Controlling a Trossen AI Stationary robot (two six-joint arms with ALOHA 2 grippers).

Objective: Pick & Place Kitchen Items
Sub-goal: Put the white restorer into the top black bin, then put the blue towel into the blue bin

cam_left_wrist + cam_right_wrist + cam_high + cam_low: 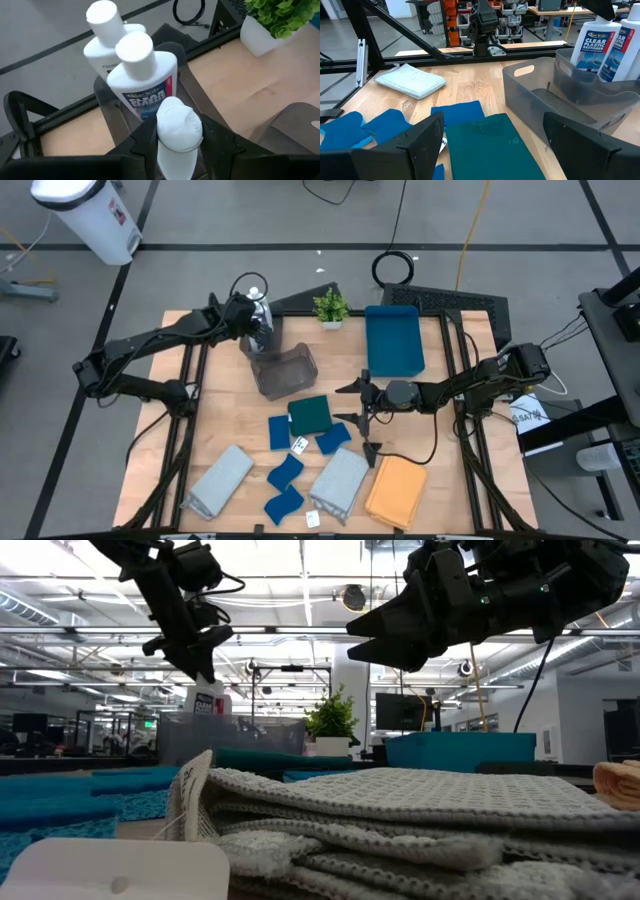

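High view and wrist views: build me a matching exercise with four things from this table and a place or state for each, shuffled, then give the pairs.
Things:
1. orange cloth
2. dark green cloth
3. potted plant
4. white bottle

Places or states:
a. beside the blue tray, at the table's edge
b. lying alongside a grey cloth
c. clamped in the left gripper
d. next to the grey bin, by the open right gripper

Pairs: 1-b, 2-d, 3-a, 4-c
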